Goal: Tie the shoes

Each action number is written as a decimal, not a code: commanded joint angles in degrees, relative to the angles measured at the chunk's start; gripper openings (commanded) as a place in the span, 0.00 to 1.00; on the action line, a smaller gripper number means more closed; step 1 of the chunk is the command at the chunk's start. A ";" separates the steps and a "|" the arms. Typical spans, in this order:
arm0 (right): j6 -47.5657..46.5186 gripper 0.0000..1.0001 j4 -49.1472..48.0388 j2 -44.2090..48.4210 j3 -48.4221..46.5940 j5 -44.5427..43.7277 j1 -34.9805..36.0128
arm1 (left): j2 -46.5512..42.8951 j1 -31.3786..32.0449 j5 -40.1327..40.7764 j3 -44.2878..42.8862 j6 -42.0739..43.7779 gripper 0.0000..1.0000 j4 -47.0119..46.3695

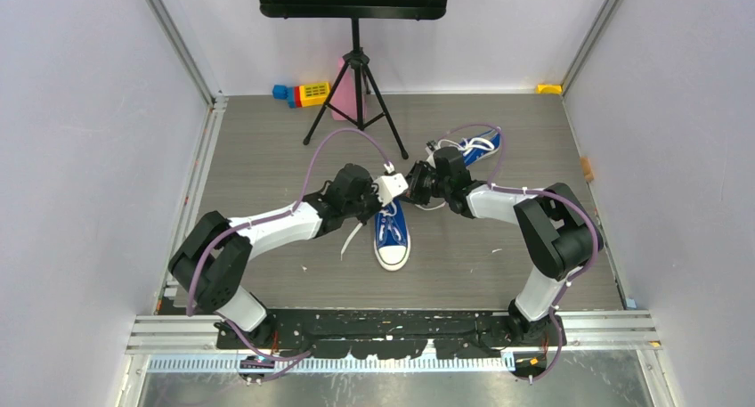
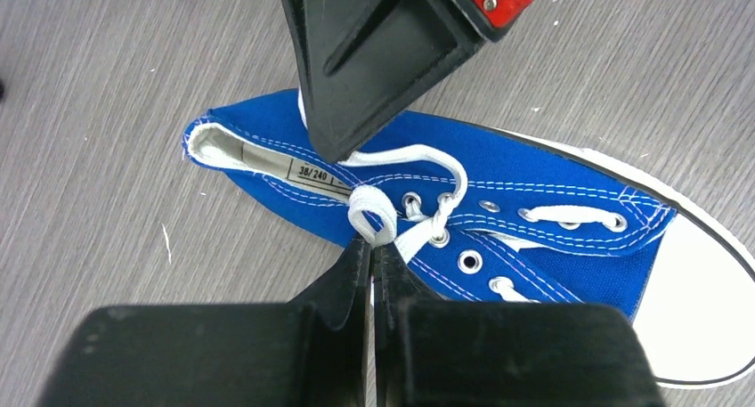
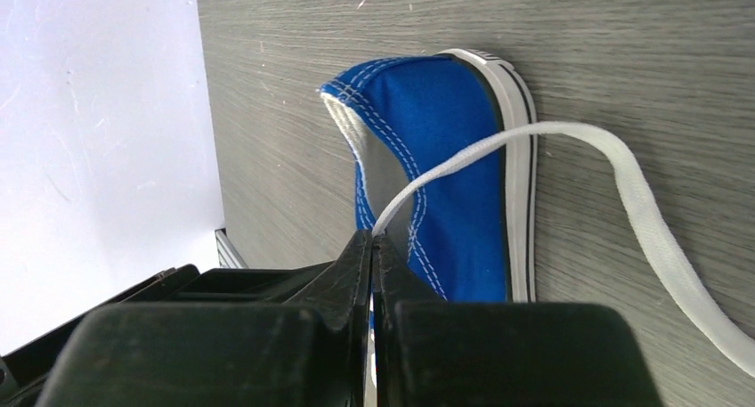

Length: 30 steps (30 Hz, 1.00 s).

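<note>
Blue canvas shoe (image 2: 570,247), white toe cap (image 2: 703,309), white laces (image 2: 418,158) half-looped

Blue sneaker (image 2: 570,247) on grey table (image 2: 89,113), left fingers (image 2: 350,278) pinching its white lace loop (image 2: 359,209).

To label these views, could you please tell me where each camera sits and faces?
Top: above and behind; looks down onto left arm, right arm, near shoe, far shoe.
Left wrist: looks down onto near shoe; left gripper pinches its lace loop.
Right wrist: low across table at a heel; right gripper pinches lace.
Shared: near shoe, in top and left wrist.
</note>
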<state>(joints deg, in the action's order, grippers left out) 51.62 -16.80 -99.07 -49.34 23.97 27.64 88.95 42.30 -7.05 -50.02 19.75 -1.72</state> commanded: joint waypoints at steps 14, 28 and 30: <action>1.63 0.13 -10.71 1.70 1.35 5.74 0.22 | 3.42 0.15 0.99 -6.14 1.43 0.00 5.30; 1.03 0.46 -11.56 0.02 1.14 8.32 0.22 | 4.83 0.15 0.38 -7.83 1.22 0.00 5.00; 0.78 0.45 -11.45 -0.41 1.05 8.46 0.22 | 4.91 0.15 0.23 -8.11 0.99 0.00 4.98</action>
<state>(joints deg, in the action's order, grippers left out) 53.49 -25.93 -99.07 -47.86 30.79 27.64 93.45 42.30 -6.09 -55.51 20.21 3.49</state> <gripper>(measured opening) 0.463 0.012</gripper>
